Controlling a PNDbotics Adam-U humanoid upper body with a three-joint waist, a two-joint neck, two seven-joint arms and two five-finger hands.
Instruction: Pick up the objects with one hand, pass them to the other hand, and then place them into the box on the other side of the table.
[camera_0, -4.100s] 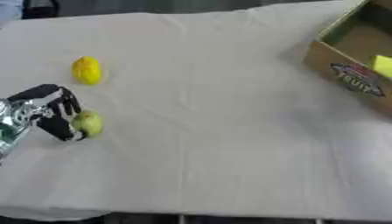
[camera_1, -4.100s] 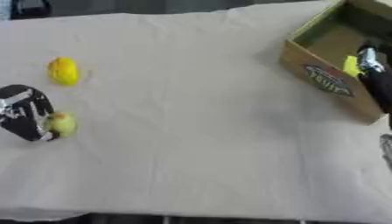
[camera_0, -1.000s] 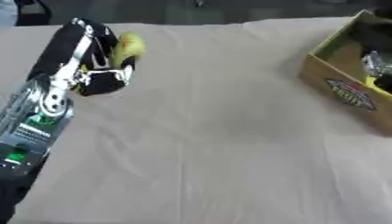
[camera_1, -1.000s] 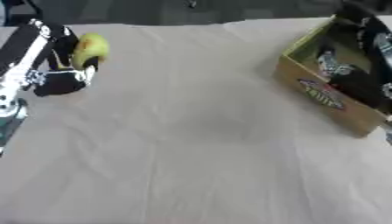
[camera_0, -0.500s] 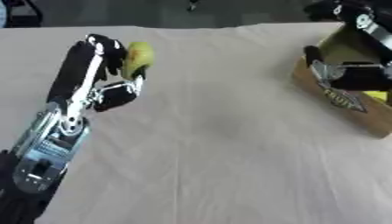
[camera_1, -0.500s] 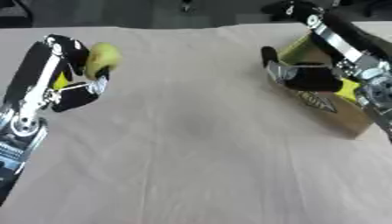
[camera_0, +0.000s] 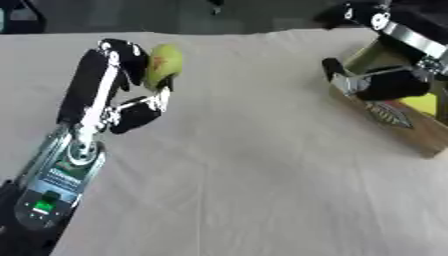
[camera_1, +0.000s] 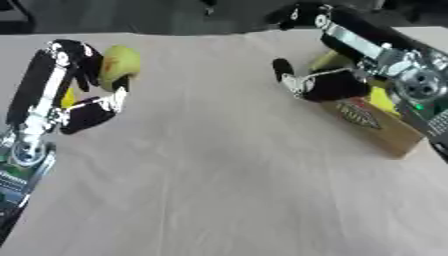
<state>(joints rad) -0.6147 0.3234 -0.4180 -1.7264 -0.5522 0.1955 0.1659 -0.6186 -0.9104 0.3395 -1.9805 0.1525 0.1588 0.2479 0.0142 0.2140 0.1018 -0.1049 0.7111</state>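
Left hand (camera_0: 122, 75) up off the cream cloth-covered table (camera_0: 245, 175), fingers and thumb curled round a yellow-green rounded fruit with a reddish patch (camera_0: 163, 65) — fruit is held in the air at the view's upper left, well apart from the box. Right hand (camera_1: 319, 82) comes in from the upper right, hanging in front of the brown cardboard box with a printed label on its side (camera_1: 372, 122); its fingers look spread apart and holding nothing. Box sits at the table's right edge, something yellow (camera_0: 422, 103) inside it — cannot make out what. A sliver of yellow (camera_1: 67, 97) shows behind the left arm.
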